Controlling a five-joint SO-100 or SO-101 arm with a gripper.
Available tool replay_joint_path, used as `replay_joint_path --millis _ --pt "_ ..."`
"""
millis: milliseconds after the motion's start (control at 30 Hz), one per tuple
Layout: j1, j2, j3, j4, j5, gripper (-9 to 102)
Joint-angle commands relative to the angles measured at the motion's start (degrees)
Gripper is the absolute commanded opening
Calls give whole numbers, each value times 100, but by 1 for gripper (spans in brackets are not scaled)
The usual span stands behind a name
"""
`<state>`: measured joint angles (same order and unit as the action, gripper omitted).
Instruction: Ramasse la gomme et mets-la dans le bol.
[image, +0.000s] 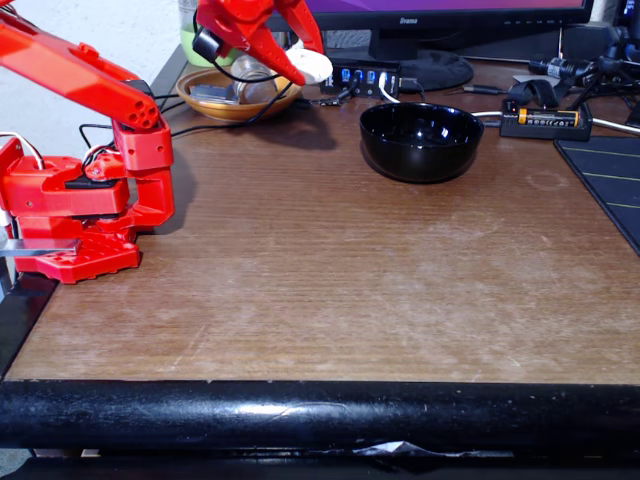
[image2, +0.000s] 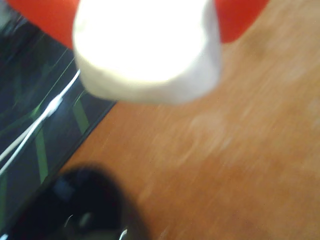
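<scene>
Fixed view, landmark = le bol (image: 421, 141), glossy black, sitting upright on the brown wooden table (image: 320, 290) toward the back, right of centre. Far left of le bol we see the red arm's base (image: 75, 215) planted at the table edge, w/ its upper link (image: 75, 65) slanting up and out of the top-left corner. Moving right, still left of le bol and behind it, we note a shallow orange-yellow dish (image: 235, 95) w/ some unclear items in it. Above that dish the gripper (image: 305, 62) hangs in the air, red fingers (image: 270, 45) closed around la gomme (image: 312, 67), a small white oval; it is off the table, up and to the left of le bol, not over its rim. Behind le bol we see a USB hub (image: 362, 76) w/ blue lights and a monitor stand (image: 420, 65). Right of le bol: a black holder w/ a yellow battery (image: 545, 120), then a dark mat (image: 605, 185) at the table's right edge. Wrist view, blurred: la gomme (image2: 147, 50) sits large and white at top, red jaw parts (image2: 45, 20) on both sides pinching it; le bol (image2: 75, 210) is a dark shape at bottom left, below la gomme, w/ the mat (image2: 35, 105) on the left.
</scene>
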<state>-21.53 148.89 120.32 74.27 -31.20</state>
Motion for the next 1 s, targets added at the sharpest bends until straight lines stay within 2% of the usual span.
replay_joint_path --millis 0,133,300,600,833,967 --pt "97 -492 -369 -580 44 -6" --pt "308 -1301 -633 -1072 -44 -6" --pt "483 -2320 -1521 -1274 -26 -5" --pt "299 -3955 -3691 -369 378 -5" --pt "-896 -3639 -3524 202 694 -4" --pt "-1116 -4017 -4210 387 1028 -4"
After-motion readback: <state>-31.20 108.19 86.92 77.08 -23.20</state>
